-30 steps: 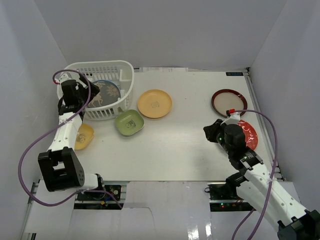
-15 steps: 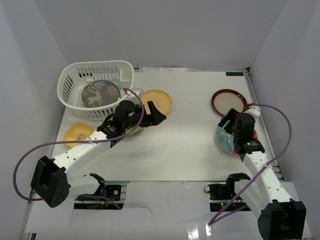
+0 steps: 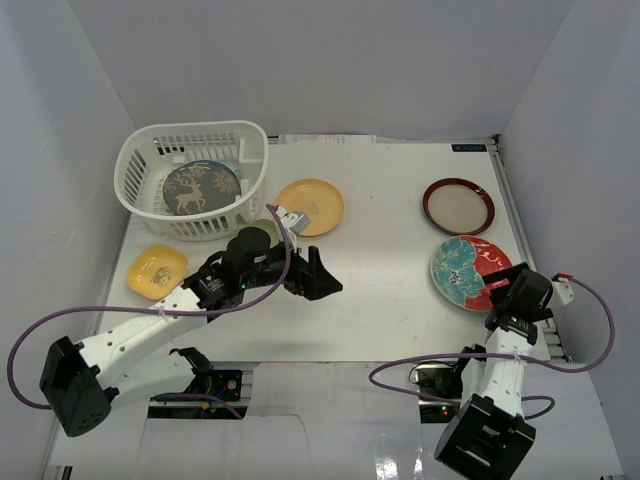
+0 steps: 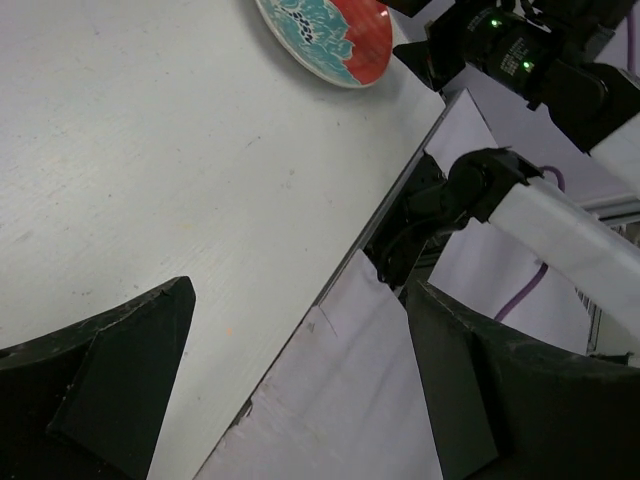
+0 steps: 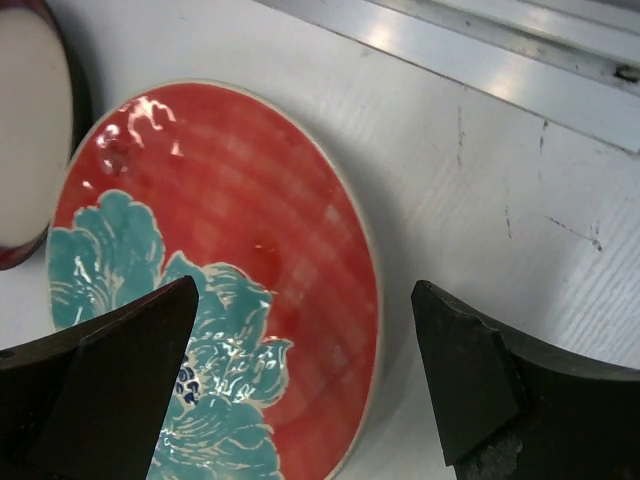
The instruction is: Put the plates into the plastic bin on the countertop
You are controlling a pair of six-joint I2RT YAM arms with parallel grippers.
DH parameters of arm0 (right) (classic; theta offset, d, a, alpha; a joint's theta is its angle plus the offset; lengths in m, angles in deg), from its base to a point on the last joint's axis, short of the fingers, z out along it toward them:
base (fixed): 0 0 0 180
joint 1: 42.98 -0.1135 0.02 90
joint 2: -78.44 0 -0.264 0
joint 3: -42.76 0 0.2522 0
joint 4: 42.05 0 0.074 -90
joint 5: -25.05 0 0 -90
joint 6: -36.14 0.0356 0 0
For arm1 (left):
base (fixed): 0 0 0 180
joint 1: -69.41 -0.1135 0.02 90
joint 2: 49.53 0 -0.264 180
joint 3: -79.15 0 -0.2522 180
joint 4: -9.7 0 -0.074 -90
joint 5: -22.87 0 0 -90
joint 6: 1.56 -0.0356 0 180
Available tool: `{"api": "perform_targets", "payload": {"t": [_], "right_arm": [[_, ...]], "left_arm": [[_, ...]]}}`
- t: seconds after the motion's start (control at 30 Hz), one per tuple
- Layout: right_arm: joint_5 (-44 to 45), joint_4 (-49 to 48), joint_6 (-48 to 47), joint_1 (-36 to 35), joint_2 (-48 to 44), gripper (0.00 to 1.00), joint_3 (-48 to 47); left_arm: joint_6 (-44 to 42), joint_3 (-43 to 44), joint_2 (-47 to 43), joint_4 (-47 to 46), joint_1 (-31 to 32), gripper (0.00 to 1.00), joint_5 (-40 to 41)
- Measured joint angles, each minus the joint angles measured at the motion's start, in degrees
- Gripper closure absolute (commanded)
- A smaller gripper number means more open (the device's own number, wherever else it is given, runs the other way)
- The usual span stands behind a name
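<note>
My right claw [image 5: 300,320] stands wide with nothing in it, low by the right near corner of the countertop [image 3: 380,250]. The flower plate [image 5: 215,290], red and teal, lies flat just ahead of my fingers, now released. Its red side runs close to the metal rail [image 5: 450,45], so room is tight on that side. The maroon-rimmed plate [image 3: 458,206] lies just beyond it.

My left claw [image 4: 298,300] is wide and empty too, hanging over the bare middle, near the countertop's near edge, with open room all around.

The basket [image 3: 195,131] sits in the far left corner with the deer plate [image 3: 200,188] inside. The yellow plate [image 3: 310,207] lies just right of the basket. The small green dish [image 3: 265,230] is partly hidden by my left arm. The small yellow dish [image 3: 157,270] lies near the left edge.
</note>
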Motion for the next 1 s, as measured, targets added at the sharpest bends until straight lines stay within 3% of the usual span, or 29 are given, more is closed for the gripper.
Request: {"api": "perform_targets", "payload": {"t": [0.2, 0.3, 0.33, 0.43, 0.47, 0.6, 0.73, 0.83, 1.0], "right_arm": [[-6.4, -1.9, 2.8, 4.4, 4.8, 0.07, 1.6], [-10.8, -6.6, 4.1, 5.0, 8.5, 0.00, 1.7], [-11.6, -8.1, 4.5, 5.0, 9.3, 0.06, 1.7], [-13.9, -14.2, 6.7, 5.6, 10.7, 0.39, 4.3], [-14.5, -15.8, 7.5, 5.6, 10.7, 0.46, 5.6], [-18.0, -18.9, 11.6, 5.5, 8.6, 0.59, 9.5], [-19.7, -15.7, 12.6, 5.5, 3.6, 0.82, 11.2], [-21.7, -12.5, 13.9, 5.6, -2.2, 0.92, 11.6], [-25.4, -5.3, 12.7, 5.5, -11.7, 0.92, 11.6]], "left_arm": [[-6.4, 0.0, -8.7, 6.8, 0.0, 0.02, -2.3], [-8.4, 0.0, -11.7, 8.7, 0.0, 0.02, -2.0], [-8.8, 0.0, -12.3, 9.2, 0.0, 0.02, -1.9], [-9.6, -0.3, -13.5, 10.1, 0.0, 0.02, -1.4], [-9.8, -0.4, -13.8, 10.4, 0.0, 0.02, -1.0], [-10.2, -0.5, -13.8, 11.9, 0.0, 0.02, 1.2], [-10.2, -0.5, -12.9, 12.7, 0.0, 0.02, 2.1], [-10.2, -0.5, -11.8, 12.9, -0.2, 0.02, 2.1], [-9.3, -0.5, -9.9, 13.0, -1.4, 0.02, 1.9]]}}
